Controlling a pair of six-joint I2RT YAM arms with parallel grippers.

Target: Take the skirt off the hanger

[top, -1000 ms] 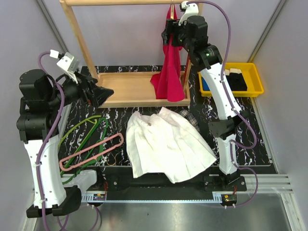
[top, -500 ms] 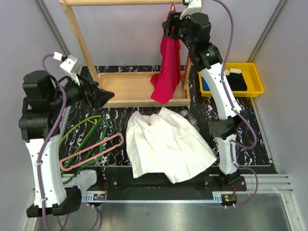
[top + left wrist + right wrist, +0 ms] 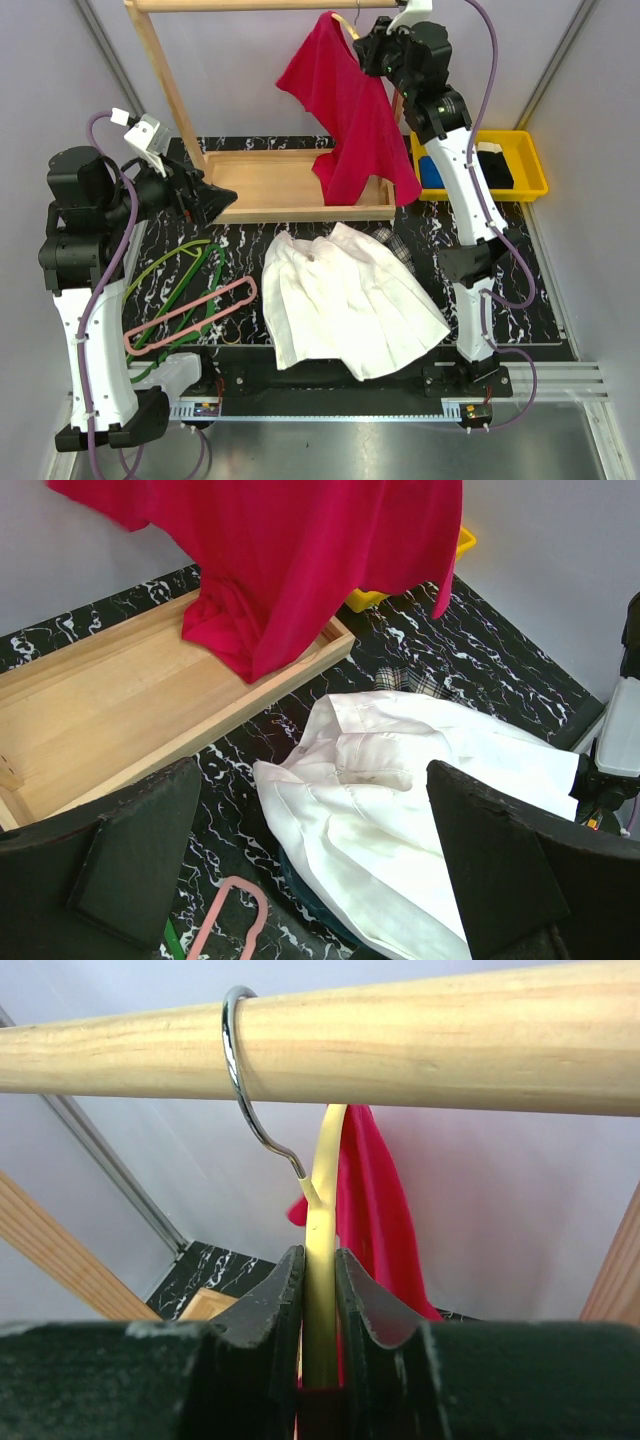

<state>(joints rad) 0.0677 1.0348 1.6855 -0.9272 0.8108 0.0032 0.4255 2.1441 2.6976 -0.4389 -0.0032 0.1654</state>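
Note:
The white pleated skirt (image 3: 345, 300) (image 3: 420, 780) lies spread flat on the black marbled table, apart from the hanger. The thin pink hanger (image 3: 190, 315) (image 3: 225, 920) lies empty on the table to the skirt's left. My left gripper (image 3: 215, 197) (image 3: 315, 870) hangs open above the table's left side, nothing between its fingers. High at the rack, my right gripper (image 3: 365, 50) (image 3: 320, 1280) is shut on a pale yellow hanger (image 3: 322, 1190) whose metal hook sits over the wooden rod (image 3: 400, 1040). A red shirt (image 3: 350, 120) (image 3: 375, 1210) hangs from that yellow hanger.
A wooden rack with a tray base (image 3: 270, 185) stands at the back. Green wire hangers (image 3: 175, 270) lie under the pink one. A plaid garment (image 3: 400, 250) pokes out behind the skirt. A yellow bin (image 3: 520, 165) sits back right.
My right gripper has closed on the yellow hanger, and the red shirt has swung out and spread to the left. The left arm shifted slightly, then stayed still.

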